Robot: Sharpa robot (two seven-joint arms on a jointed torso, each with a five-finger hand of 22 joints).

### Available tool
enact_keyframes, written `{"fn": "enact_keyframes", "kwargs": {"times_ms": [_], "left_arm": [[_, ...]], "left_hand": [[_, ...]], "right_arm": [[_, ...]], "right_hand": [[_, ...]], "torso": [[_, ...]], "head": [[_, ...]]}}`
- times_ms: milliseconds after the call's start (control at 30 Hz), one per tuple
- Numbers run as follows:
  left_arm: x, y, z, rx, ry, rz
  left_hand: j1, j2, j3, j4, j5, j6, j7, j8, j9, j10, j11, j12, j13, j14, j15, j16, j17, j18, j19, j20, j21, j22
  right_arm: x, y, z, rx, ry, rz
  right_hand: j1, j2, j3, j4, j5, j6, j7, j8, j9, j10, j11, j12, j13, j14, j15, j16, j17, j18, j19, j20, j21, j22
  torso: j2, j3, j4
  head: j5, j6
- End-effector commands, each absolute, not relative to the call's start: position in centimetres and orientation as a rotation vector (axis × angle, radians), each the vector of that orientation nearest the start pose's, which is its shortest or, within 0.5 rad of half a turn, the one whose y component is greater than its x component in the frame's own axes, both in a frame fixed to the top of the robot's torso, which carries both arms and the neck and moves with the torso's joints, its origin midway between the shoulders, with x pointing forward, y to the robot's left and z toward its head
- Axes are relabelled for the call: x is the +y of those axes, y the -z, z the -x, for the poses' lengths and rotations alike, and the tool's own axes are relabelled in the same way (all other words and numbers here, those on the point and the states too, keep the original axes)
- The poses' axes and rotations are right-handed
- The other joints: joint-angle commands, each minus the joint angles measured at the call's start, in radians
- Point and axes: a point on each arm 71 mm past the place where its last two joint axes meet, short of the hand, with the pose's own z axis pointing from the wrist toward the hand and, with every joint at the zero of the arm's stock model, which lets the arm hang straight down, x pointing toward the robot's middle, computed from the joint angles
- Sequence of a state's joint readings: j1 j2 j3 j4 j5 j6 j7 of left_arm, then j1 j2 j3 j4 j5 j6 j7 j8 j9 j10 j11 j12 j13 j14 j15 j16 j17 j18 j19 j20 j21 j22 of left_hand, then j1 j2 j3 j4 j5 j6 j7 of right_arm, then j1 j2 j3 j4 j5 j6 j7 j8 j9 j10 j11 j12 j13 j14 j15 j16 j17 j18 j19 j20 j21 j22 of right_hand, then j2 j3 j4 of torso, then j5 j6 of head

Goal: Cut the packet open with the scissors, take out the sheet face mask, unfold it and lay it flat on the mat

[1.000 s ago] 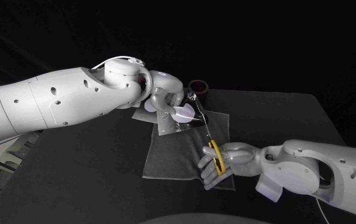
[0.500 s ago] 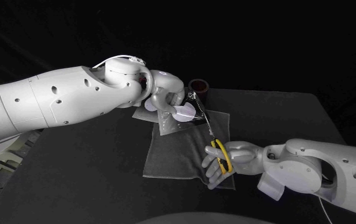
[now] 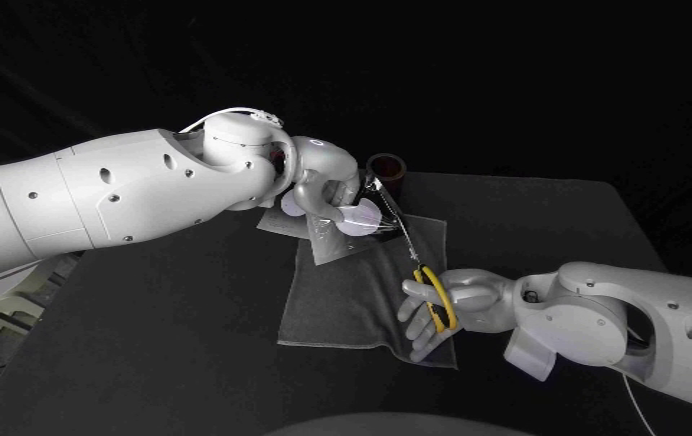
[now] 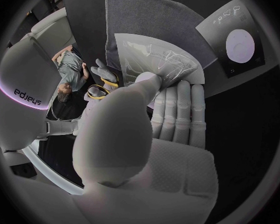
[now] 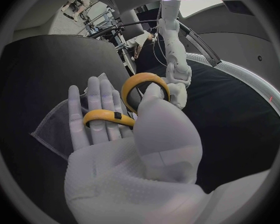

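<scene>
The right hand [image 3: 459, 306], fingers part open through the yellow loops of the scissors [image 3: 433, 296], is sitting slightly further right than a second ago. The blades are reaching up to the packet [image 3: 332, 241], which the left hand [image 3: 329, 188] is pinching above the grey mat [image 3: 339, 311]. "sharpa" is showing upside down, and the black table [image 3: 562, 216] is standing in a dark room.
</scene>
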State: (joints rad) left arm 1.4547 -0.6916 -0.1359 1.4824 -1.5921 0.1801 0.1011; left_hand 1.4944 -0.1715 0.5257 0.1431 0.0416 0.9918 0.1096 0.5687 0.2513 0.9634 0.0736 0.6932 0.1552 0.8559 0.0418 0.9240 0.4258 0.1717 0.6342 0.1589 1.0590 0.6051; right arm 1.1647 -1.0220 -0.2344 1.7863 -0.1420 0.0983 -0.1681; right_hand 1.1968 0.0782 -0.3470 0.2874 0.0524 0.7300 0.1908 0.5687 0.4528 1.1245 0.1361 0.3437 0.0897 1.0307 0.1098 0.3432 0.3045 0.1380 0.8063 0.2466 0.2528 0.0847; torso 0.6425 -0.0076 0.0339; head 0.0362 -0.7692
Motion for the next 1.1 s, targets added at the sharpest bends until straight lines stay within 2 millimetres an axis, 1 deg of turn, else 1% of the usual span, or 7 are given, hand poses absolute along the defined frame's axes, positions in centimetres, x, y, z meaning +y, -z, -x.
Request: {"fn": "enact_keyframes", "kwargs": {"times_ms": [33,200,367,667,767,933,1100], "left_arm": [[12.14,12.44,-49.41,1.836,0.674,-0.835],[12.14,12.43,-49.44,1.833,0.673,-0.835],[12.20,12.40,-49.50,1.827,0.672,-0.833],[12.36,12.39,-49.65,1.825,0.669,-0.830],[12.31,12.40,-49.63,1.825,0.671,-0.832],[12.14,12.43,-49.49,1.826,0.675,-0.838],[11.99,12.47,-49.35,1.827,0.679,-0.844]], "left_hand": [[-0.003,0.009,0.137,-0.131,0.006,0.008,-0.003,0.002,0.004,0.006,0.000,-0.001,0.001,-0.001,-0.007,-0.004,-0.001,0.011,-0.004,-0.004,0.003,0.001],[-0.003,0.010,0.137,-0.131,0.006,0.008,-0.004,0.002,0.004,0.006,-0.001,-0.001,0.001,-0.002,-0.007,-0.004,-0.001,0.011,-0.004,-0.004,0.003,0.001],[-0.004,0.011,0.137,-0.131,0.006,0.008,-0.005,0.001,0.004,0.006,-0.001,-0.001,0.001,-0.002,-0.008,-0.005,-0.002,0.010,-0.005,-0.005,0.003,0.001],[-0.006,0.012,0.137,-0.130,0.006,0.009,-0.006,0.001,0.005,0.006,-0.002,-0.002,0.001,-0.003,-0.008,-0.005,-0.002,0.010,-0.006,-0.005,0.003,0.001],[-0.006,0.012,0.137,-0.130,0.006,0.009,-0.006,0.000,0.005,0.006,-0.002,-0.002,0.001,-0.003,-0.008,-0.005,-0.002,0.010,-0.006,-0.006,0.003,0.001],[-0.007,0.012,0.137,-0.130,0.006,0.009,-0.007,0.000,0.005,0.005,-0.002,-0.003,0.001,-0.003,-0.008,-0.005,-0.002,0.010,-0.007,-0.006,0.003,0.001],[-0.007,0.013,0.137,-0.130,0.006,0.009,-0.007,0.000,0.006,0.005,-0.002,-0.003,0.002,-0.003,-0.008,-0.006,-0.002,0.010,-0.007,-0.006,0.002,0.000]], "right_arm": [[-20.30,26.90,-36.31,2.542,-1.356,-1.048],[-20.40,26.92,-36.36,2.566,-1.346,-1.022],[-20.60,26.99,-36.31,2.595,-1.327,-0.992],[-21.15,27.01,-36.27,2.607,-1.311,-0.965],[-21.18,26.95,-36.28,2.597,-1.315,-0.963],[-21.15,26.82,-36.47,2.559,-1.315,-0.975],[-21.00,26.68,-36.74,2.518,-1.317,-0.991]], "right_hand": [[0.008,0.017,-0.018,-0.001,-0.001,0.017,0.005,-0.001,0.006,0.037,-0.005,0.008,0.006,0.018,-0.004,0.008,0.011,0.049,0.016,-0.005,0.007,-0.001],[0.032,0.042,-0.055,-0.002,-0.001,0.053,-0.013,-0.002,0.026,0.079,-0.023,0.016,0.025,0.061,-0.021,0.021,0.043,0.049,0.051,-0.021,0.017,-0.001],[0.069,0.082,-0.107,-0.004,0.000,0.123,-0.049,0.005,0.078,0.161,-0.058,0.041,0.073,0.140,-0.055,0.058,0.110,0.049,0.118,-0.053,0.034,0.000],[0.084,0.089,-0.114,-0.007,0.001,0.139,-0.057,0.001,0.102,0.178,-0.066,0.045,0.096,0.157,-0.064,0.065,0.141,0.049,0.139,-0.061,0.033,-0.003],[0.088,0.085,-0.116,-0.007,0.001,0.133,-0.054,-0.010,0.110,0.167,-0.063,0.035,0.102,0.146,-0.061,0.056,0.150,0.047,0.138,-0.059,0.026,-0.006],[0.080,0.076,-0.116,-0.003,0.001,0.101,-0.031,-0.058,0.132,0.118,-0.040,-0.010,0.109,0.096,-0.039,0.012,0.170,0.047,0.111,-0.039,-0.005,-0.016],[0.056,0.055,-0.114,0.000,-0.002,0.033,0.014,-0.129,0.146,0.021,0.005,-0.084,0.084,-0.002,0.003,-0.065,0.156,0.045,0.056,-0.006,-0.046,-0.019]], "torso": [[0.000,0.0002,0.0004],[0.000,0.0000,-0.0004],[0.000,-0.0001,-0.0004],[0.000,0.0008,0.0000],[0.000,0.0010,-0.0005],[0.000,0.0012,-0.0001],[0.001,0.0009,-0.0001]], "head": [[0.000,-0.002],[0.002,-0.004],[0.003,-0.008],[0.003,-0.007],[0.002,-0.005],[0.001,-0.003],[-0.001,-0.001]]}}
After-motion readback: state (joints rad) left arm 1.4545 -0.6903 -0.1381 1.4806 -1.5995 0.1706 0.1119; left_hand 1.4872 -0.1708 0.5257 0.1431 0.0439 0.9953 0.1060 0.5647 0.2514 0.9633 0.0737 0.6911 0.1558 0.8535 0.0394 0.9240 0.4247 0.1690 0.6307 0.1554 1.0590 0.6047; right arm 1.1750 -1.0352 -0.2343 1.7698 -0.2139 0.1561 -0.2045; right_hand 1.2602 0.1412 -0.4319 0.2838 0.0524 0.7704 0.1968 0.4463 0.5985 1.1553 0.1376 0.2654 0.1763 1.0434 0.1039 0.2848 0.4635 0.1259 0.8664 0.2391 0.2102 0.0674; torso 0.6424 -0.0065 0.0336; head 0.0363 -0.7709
